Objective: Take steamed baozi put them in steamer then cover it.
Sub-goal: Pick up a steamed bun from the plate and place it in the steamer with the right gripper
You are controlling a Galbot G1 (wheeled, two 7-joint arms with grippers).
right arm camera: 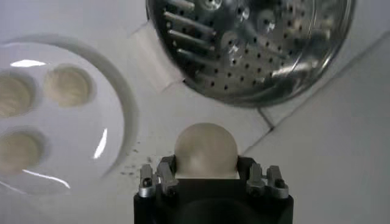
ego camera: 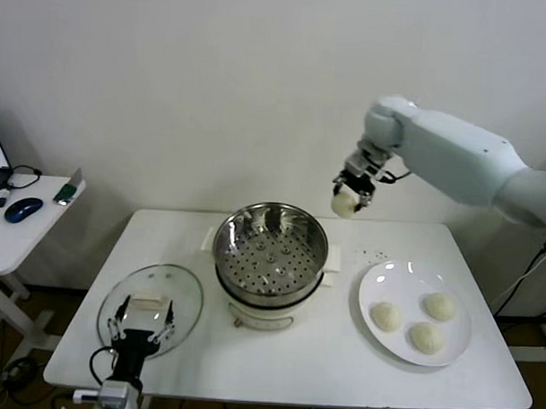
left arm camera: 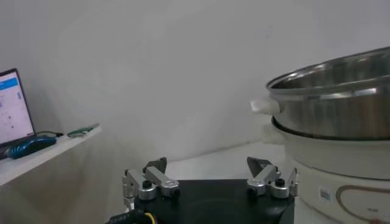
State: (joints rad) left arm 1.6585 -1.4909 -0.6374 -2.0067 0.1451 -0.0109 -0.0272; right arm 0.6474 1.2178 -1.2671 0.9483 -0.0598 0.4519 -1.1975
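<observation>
My right tool [ego camera: 348, 195] is up in the air, behind the right side of the steamer [ego camera: 270, 251] and above the back part of the desk [ego camera: 339, 368]. It is closed on one baozi [ego camera: 344, 203], which sits between its two sides; in the right wrist view this baozi [right arm camera: 205, 150] is a round pale ball gripped just in front of the tool [right arm camera: 205, 176], with the steamer's perforated tray [right arm camera: 256, 42] and the white plate [right arm camera: 116, 115] far below it.

The steamer stands in the middle of the desk, on its white base, and it has no cover on. Its tray holds nothing.

The other three baozi lie on the plate [ego camera: 378, 284] at the right of the steamer: one [ego camera: 386, 316] at the left, one [ego camera: 440, 306] at the back right, one [ego camera: 425, 337] at the front. They are near each other but not touching.

The glass lid [ego camera: 185, 296] lies flat on the desk at the left of the steamer. My left tool [ego camera: 141, 330] hangs low over the front part of this lid, wide open, and holds nothing. In the left wrist view its fingers [left arm camera: 149, 182] stand well apart, with the steamer [left arm camera: 341, 103] beside them.

A small side table [ego camera: 12, 236] at the far left carries a blue mouse [ego camera: 22, 210].
</observation>
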